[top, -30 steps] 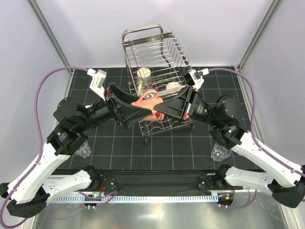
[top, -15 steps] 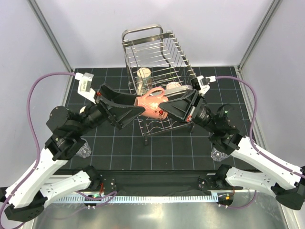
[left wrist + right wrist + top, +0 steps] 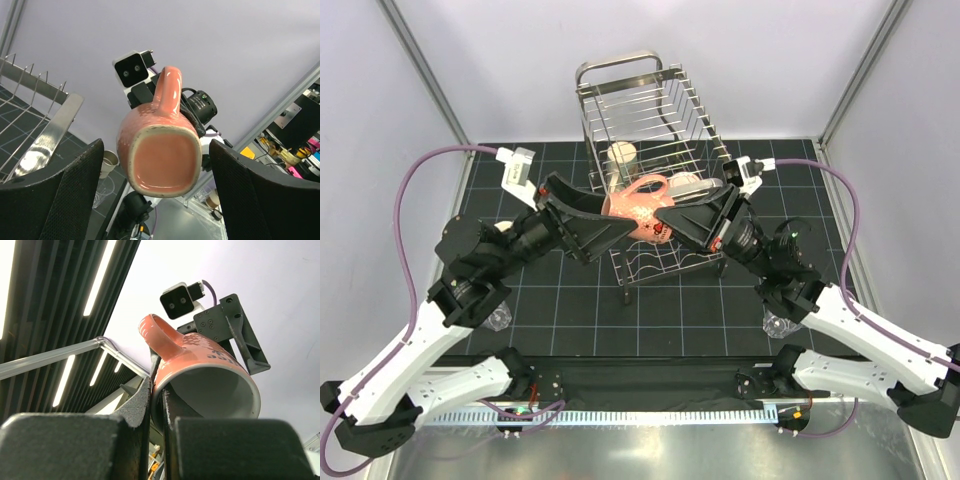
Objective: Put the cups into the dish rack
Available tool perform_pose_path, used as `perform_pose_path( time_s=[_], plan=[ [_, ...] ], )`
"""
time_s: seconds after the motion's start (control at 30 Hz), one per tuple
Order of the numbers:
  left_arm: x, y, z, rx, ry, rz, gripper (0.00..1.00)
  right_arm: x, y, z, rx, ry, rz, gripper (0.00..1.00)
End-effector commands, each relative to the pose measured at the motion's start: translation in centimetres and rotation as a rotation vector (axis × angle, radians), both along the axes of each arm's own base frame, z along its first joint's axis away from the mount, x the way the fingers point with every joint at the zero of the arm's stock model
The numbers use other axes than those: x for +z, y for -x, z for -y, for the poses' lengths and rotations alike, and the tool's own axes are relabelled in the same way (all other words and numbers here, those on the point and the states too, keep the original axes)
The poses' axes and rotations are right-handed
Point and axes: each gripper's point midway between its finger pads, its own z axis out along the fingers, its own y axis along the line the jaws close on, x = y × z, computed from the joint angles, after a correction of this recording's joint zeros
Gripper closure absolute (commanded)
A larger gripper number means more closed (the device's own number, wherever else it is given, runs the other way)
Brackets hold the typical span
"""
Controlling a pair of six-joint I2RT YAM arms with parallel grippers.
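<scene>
Above the near end of the dish rack point(image 3: 620, 72), the right gripper point(image 3: 159, 395) pinches the rim of a salmon pink mug point(image 3: 638, 208). The mug lies sideways, handle up, its base facing the left gripper point(image 3: 617, 218), whose jaws gape around it without touching. A cream cup point(image 3: 622, 155) stands inside the rack; a glass tumbler point(image 3: 498, 315) waits well in front.

mug point(image 3: 638, 210): salmon pink, pale inside | dish rack point(image 3: 665, 105): shiny steel | mat point(image 3: 570, 300): black, white grid
</scene>
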Motion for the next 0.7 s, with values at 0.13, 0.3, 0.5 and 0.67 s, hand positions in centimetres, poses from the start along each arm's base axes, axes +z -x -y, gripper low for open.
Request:
perform_pose_path(
  time_s=[0.13, 0.3, 0.5, 0.67],
  plan=[
    [1.8, 0.7, -0.3, -0.007, 0.054, 0.048, 0.25, 3.8, 1.0, 2.0, -0.016, -0.146, 0.066, 0.96],
    [2.0, 0.6, -0.5, 0.003, 0.062, 0.047, 0.45, 3.4, 0.9, 1.7, -0.014, -0.136, 0.059, 0.96],
    [2.5, 0.4, -0.8, 0.023, 0.076, 0.042, 0.67, 2.6, 1.0, 1.4, -0.012, -0.115, 0.055, 0.96],
    [2.9, 0.4, -0.9, 0.032, 0.083, 0.039, 1.00, 2.2, 1.0, 1.3, -0.026, -0.089, 0.068, 0.96]
  ],
)
